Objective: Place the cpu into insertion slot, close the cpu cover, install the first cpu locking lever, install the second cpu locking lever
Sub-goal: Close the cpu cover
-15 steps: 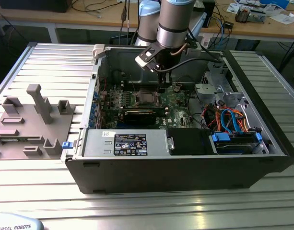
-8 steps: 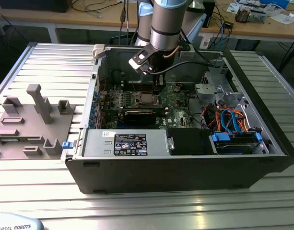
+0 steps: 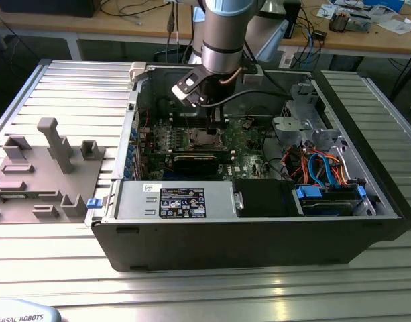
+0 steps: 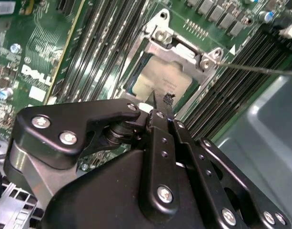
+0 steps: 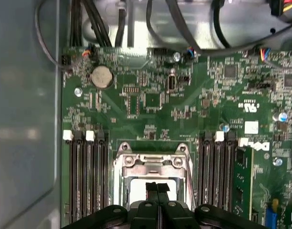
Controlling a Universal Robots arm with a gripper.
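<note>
Gripper jaws pinched shut, empty, just above cpu; cover looks down, lever juts free beside cpu, so a skewed push could scuff it.

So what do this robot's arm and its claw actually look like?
The arm is a thick silver-grey tube with a pale blue ring and a dark band. A black-and-white box sits at its wrist, and a black cable loops off it. The gripper is black metal, with rounded plates dotted with silver screws, narrowing to two thin flat fingers.
</note>
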